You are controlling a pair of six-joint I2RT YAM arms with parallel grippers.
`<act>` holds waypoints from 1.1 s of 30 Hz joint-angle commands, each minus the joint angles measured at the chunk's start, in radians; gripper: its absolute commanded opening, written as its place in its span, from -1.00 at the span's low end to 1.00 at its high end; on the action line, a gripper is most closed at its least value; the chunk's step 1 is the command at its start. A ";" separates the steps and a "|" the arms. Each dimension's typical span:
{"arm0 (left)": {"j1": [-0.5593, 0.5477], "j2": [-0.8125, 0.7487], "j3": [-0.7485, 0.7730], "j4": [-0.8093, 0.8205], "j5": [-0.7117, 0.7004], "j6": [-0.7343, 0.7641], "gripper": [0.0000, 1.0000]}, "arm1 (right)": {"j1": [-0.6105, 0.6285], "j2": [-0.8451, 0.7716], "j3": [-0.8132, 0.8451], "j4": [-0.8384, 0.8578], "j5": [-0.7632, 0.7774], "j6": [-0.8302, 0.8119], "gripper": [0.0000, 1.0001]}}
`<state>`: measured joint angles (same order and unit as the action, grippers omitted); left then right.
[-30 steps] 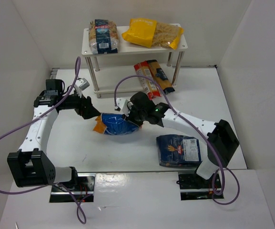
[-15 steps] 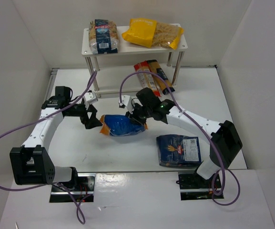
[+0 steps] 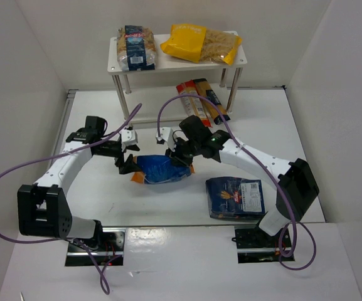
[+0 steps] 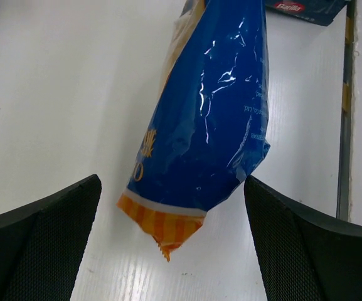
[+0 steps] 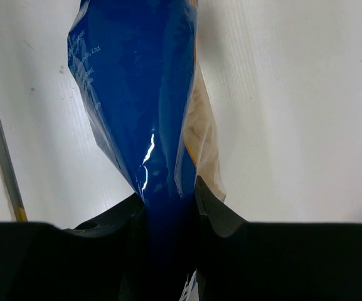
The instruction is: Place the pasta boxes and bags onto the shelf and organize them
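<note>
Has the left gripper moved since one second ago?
Yes. Against the front-left shelf leg, the left gripper moved right and nearer the arm bases, its open jaws flanking the blue-and-orange bag.

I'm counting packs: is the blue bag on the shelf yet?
No, the right gripper holds the blue bag, well short of the shelf.

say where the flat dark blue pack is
The flat dark blue pack lies on the table, right side of the top view, beside the right arm's base, near the blue-and-orange bag.
</note>
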<state>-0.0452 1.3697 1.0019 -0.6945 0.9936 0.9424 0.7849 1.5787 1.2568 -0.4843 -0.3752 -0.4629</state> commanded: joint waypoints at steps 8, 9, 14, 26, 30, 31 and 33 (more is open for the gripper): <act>-0.078 0.048 -0.006 0.013 0.073 0.049 1.00 | -0.003 -0.059 0.115 0.053 -0.077 -0.008 -1.00; -0.078 0.048 0.003 0.013 0.086 0.038 1.00 | -0.003 -0.059 0.115 0.053 -0.077 -0.008 -1.00; -0.087 0.060 0.012 0.003 0.157 0.003 1.00 | -0.012 -0.068 0.124 0.053 -0.087 -0.008 -1.00; -0.117 0.078 -0.029 0.070 0.277 -0.100 1.00 | -0.064 -0.077 0.154 0.053 -0.148 0.021 -1.00; -0.117 0.088 -0.039 0.101 0.296 -0.120 1.00 | -0.095 -0.077 0.174 0.053 -0.185 0.043 -1.00; -0.117 0.088 -0.039 0.101 0.297 -0.137 1.00 | -0.095 -0.077 0.174 0.053 -0.194 0.043 -1.00; -0.117 0.088 -0.039 0.137 0.297 -0.157 1.00 | -0.105 -0.077 0.184 0.053 -0.211 0.053 -1.00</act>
<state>-0.1562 1.4525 0.9741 -0.6060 1.2098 0.8040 0.6971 1.5787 1.3365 -0.5411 -0.4900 -0.4454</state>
